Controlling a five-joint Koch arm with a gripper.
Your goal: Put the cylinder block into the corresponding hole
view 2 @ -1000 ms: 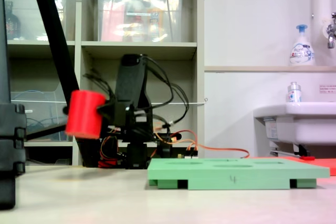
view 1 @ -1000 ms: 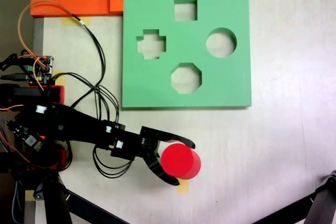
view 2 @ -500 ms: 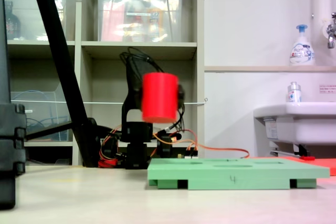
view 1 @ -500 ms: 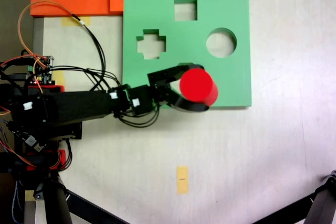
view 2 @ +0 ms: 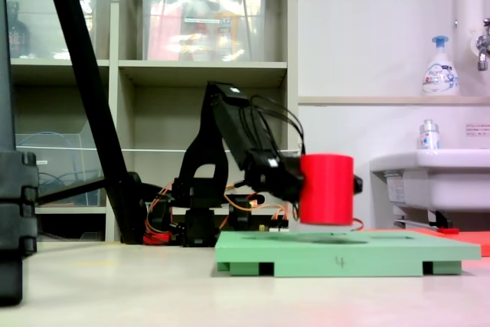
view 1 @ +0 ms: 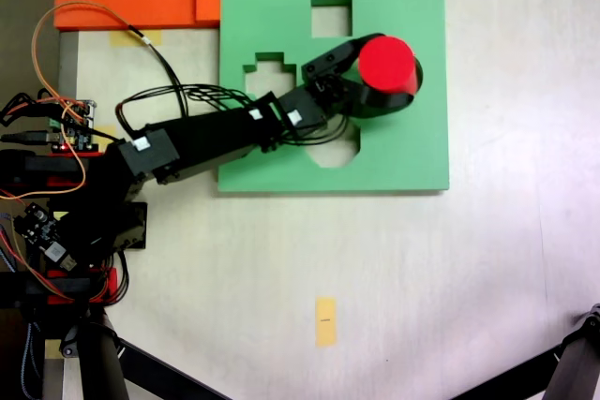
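From above, a fixed view shows the gripper clamped on the cylinder block, one black jaw curving along each side of it. The block sits over the round hole of the green foam board, covering nearly all of it; a thin crescent of the hole shows at the block's right. The square cut-out lies clear above the arm, while the arm crosses the cross-shaped and octagonal cut-outs. Bare table spreads right of and below the board.

The low side view adds height: the cylinder block hangs upright just above the board, a narrow gap beneath it.
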